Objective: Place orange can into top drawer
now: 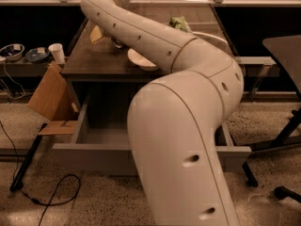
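Note:
The top drawer (89, 155) is pulled open below the dark tabletop (89, 62); its grey inside is bare where it shows, and my arm hides its middle and its handle. My arm (155, 36) reaches across the tabletop to the back left. My gripper is mostly hidden behind the arm's end there; one yellowish finger shows. The orange can does not show clearly. A small dark rounded shape (117, 44) peeks out under the arm, and I cannot tell whether it is the can.
A white bowl (140, 60) lies on the tabletop, half under the arm. A green snack bag (178, 22) is at the back. A cardboard box (47, 95), white cup (57, 53) and floor cable (47, 201) are left; a dark chair (287, 46) is right.

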